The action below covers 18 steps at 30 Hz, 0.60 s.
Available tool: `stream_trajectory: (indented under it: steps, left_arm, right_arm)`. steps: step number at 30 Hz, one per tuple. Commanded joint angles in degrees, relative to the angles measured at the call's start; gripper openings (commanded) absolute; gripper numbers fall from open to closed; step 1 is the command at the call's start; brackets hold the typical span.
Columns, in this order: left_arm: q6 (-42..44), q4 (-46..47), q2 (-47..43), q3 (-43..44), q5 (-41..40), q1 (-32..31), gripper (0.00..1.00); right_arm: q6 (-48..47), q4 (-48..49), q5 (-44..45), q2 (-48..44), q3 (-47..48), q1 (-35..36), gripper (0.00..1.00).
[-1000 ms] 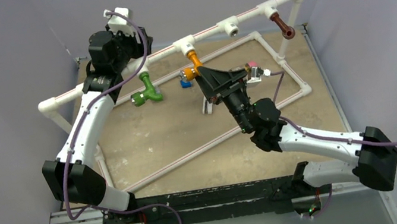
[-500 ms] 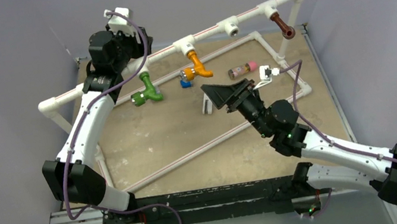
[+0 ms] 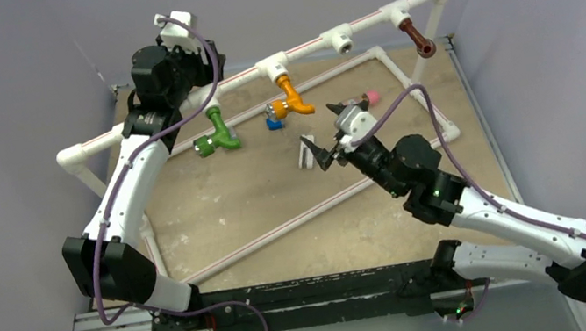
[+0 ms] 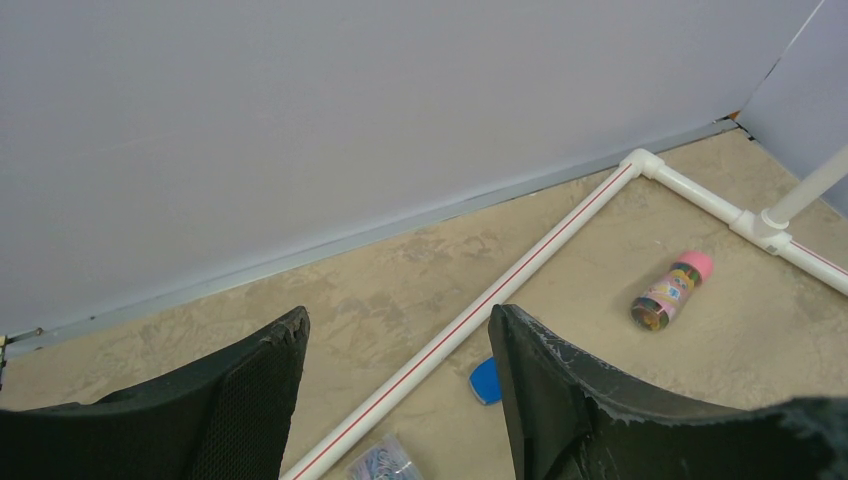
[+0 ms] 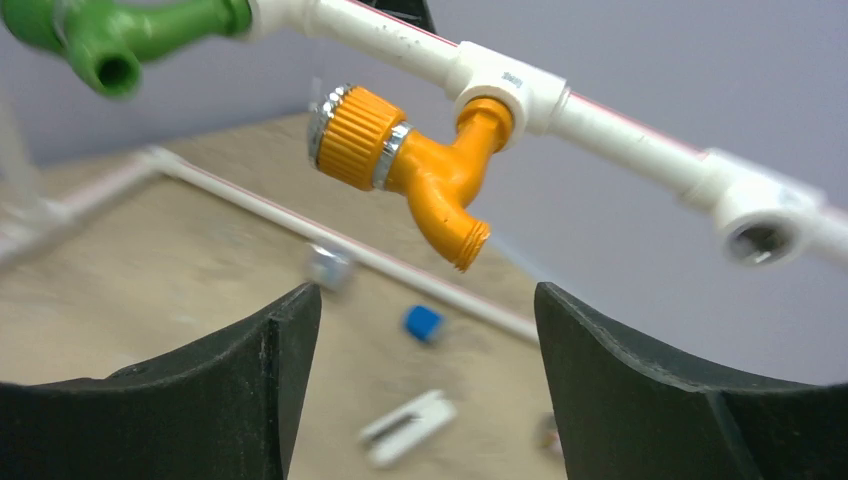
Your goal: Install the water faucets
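Three faucets hang from the raised white pipe rail (image 3: 244, 74): green (image 3: 216, 133) on the left, orange (image 3: 291, 99) in the middle, dark brown (image 3: 417, 37) at the right end. My right gripper (image 3: 327, 133) is open and empty, a little in front of and below the orange faucet. In the right wrist view the orange faucet (image 5: 430, 165) sits in its tee above the open gripper (image 5: 428, 295), with the green faucet (image 5: 110, 45) at the upper left. My left gripper (image 4: 398, 325) is open and empty, up by the rail's left part (image 3: 198, 65).
One tee socket (image 3: 338, 39) on the rail stands open, also in the right wrist view (image 5: 760, 225). On the table lie a pink-and-brown cylinder (image 4: 668, 292), a blue piece (image 3: 274, 121), a small white part (image 3: 305, 153) and the flat pipe frame (image 3: 433, 121).
My right gripper has drawn back from the orange faucet toward the table's middle and turned its wrist. The orange faucet stays in its tee. The left arm has not moved.
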Motion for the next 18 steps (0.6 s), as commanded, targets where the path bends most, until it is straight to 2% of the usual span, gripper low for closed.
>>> stream_trajectory:
  steps: [1, 7, 11, 15, 18]
  left_arm:
    - [0.9, -8.9, 3.6, -4.3, 1.0, -1.8, 0.66]
    - [0.9, -8.9, 3.6, -4.4, 1.1, -1.8, 0.66]
    - [0.9, -8.9, 3.8, -4.4, 1.2, -1.8, 0.66]
    - [1.0, -8.9, 3.7, -4.4, 1.1, -1.8, 0.66]
    - [1.0, -8.9, 3.7, -4.4, 1.1, -1.8, 0.66]
  right_arm:
    - [-30.4, 0.2, 0.5, 0.9, 1.6, 1.3, 0.81]
    - [-53.1, 16.7, 5.2, 1.9, -3.2, 2.8, 0.84]
    - [-62.5, 22.9, 4.9, 4.9, -3.7, 3.8, 0.87]
    - [-68.0, 24.3, 4.1, 9.9, -1.7, 4.3, 0.89]
    - [-72.3, 28.9, 4.1, 13.1, -1.0, 4.8, 0.89]
